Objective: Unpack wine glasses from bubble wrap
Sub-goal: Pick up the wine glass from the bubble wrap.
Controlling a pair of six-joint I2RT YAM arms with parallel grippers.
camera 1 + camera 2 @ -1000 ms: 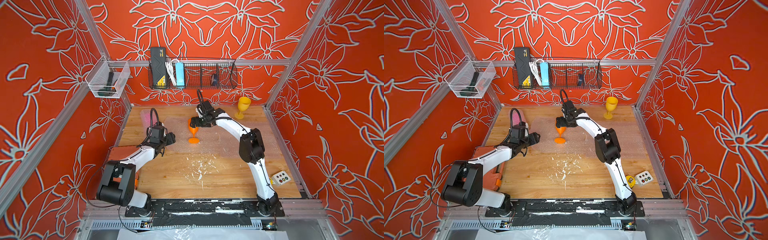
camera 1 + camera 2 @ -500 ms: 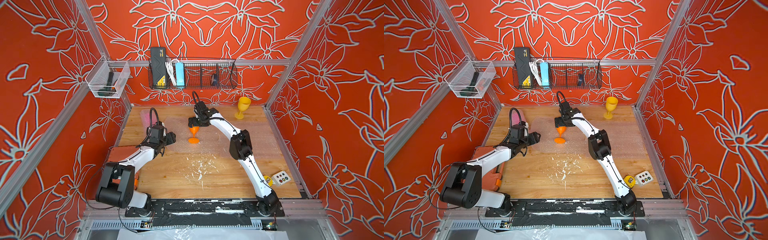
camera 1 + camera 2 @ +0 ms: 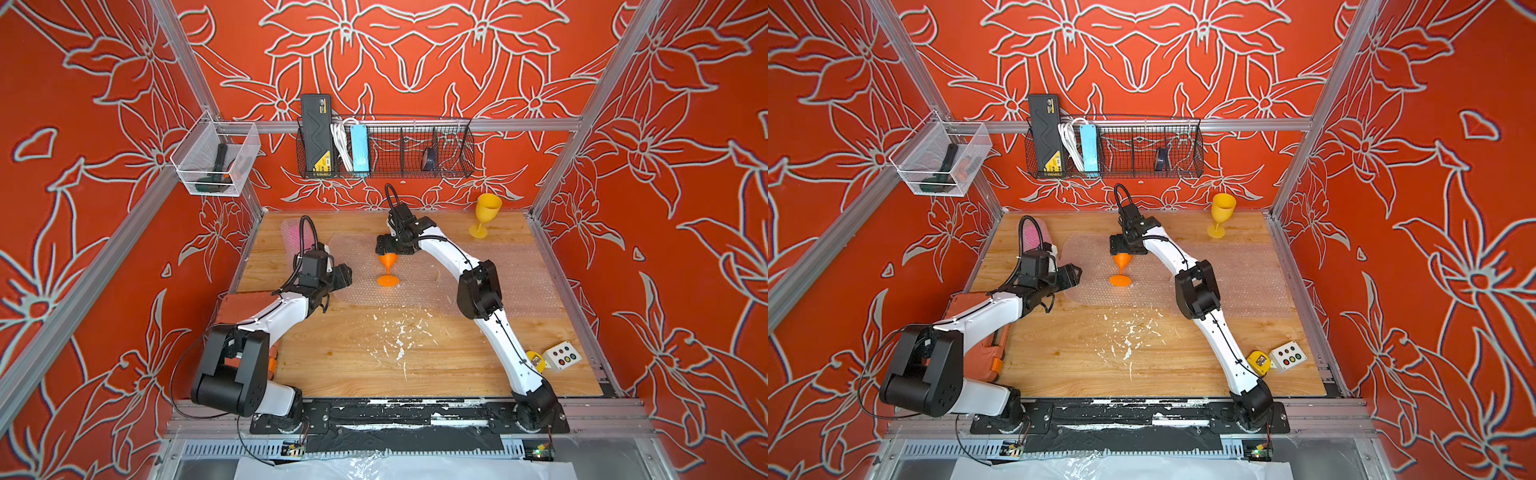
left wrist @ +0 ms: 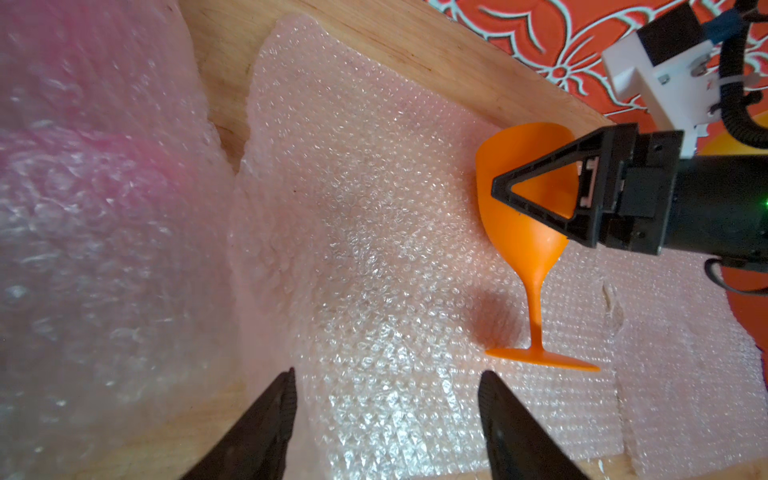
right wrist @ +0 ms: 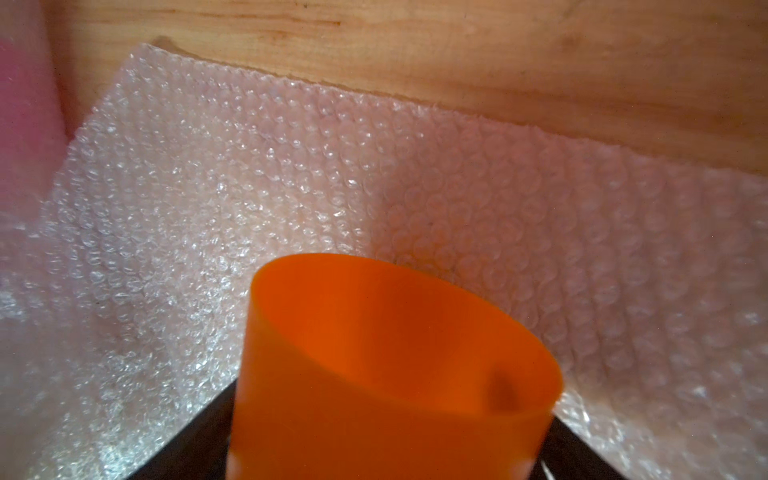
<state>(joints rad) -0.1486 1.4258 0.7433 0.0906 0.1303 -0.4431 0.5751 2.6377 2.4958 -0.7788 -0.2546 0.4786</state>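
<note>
1. The orange goblet (image 3: 387, 262) stands foot-down and unwrapped on a flat bubble wrap sheet (image 3: 357, 257). The sheet lies left of centre, toward the far edge of the desk (image 3: 353, 365).
2. The right claw (image 3: 385, 252) straddles the goblet's bowl, one finger on each side. Whether the fingers press the bowl cannot be told. In the left wrist view, the nearer finger covers part of the bowl.
3. The left claw (image 4: 386, 374) is spread, with nothing between its fingers. It hovers over the near left part of the same sheet, apart from the goblet.
4. A second flat sheet (image 3: 519, 274) lies just beside the first and reaches toward the right edge.
5. A bubble wrap roll (image 3: 289, 228) lies at the far left corner. The pink goblet (image 4: 124, 158) shows through it as blurred colour. In both top views, the left arm's black cable crosses in front of the roll.
6. The yellow goblet (image 3: 486, 212) stands upright and unwrapped on bare wood near the far right corner, well apart from both claws.
7. The wire basket (image 3: 453, 166) on the back wall holds a black unit (image 3: 316, 133), a white cable (image 3: 340, 143), a light-blue bar (image 3: 359, 149) and a small dark item (image 3: 428, 160). The unit carries a yellow label; its print is too small to read.
8. The clear bin (image 3: 245, 166) on the left wall holds a dark tool (image 3: 218, 166).
9. At the near right corner sit a white button box (image 3: 563, 355) and, just beside it, a yellow item (image 3: 534, 360). An orange case (image 3: 986, 353) lies at the left edge, partly under the left arm. White flecks (image 3: 399, 338) dot the wood near the centre.
</note>
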